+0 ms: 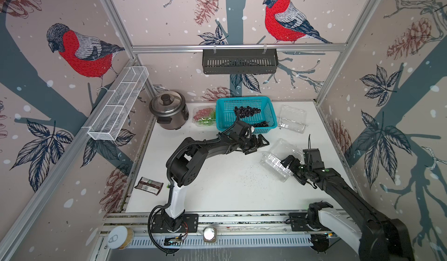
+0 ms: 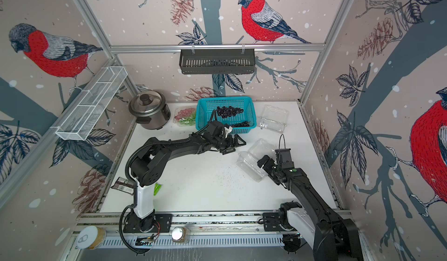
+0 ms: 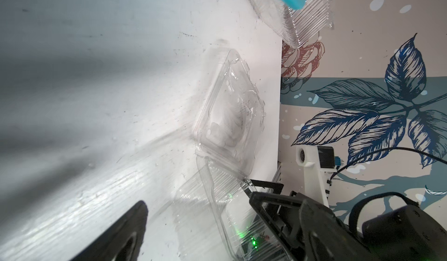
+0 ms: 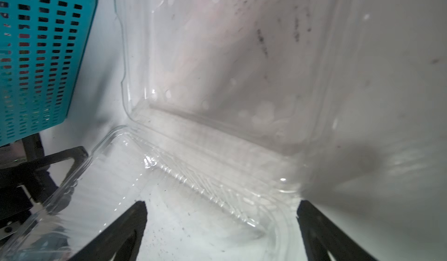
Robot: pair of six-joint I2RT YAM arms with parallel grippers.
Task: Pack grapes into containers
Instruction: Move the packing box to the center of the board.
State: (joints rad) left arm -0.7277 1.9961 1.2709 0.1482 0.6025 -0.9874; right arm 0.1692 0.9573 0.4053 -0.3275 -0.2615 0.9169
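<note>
Jaws spread wide and empty, the right gripper (image 1: 292,169) faces the open punnet (image 1: 275,157), the left gripper (image 1: 258,145) nearer the grapes (image 1: 246,111) in the basket (image 1: 242,99).

Just beyond the left gripper (image 1: 261,143), close to it: teal perforated basket (image 1: 242,99). Farther to that gripper's left, by the back wall: steel rice cooker (image 1: 169,112), lid on. At the table's front left: dark snack wrapper (image 1: 148,186), lying flat. On the front rail, far left of the right gripper (image 1: 293,169): pull-tab can (image 1: 120,237) and, perhaps, a small white-lidded jar (image 1: 210,234). High above both: white wire rack (image 1: 118,102), black slotted shelf (image 1: 239,62).
</note>
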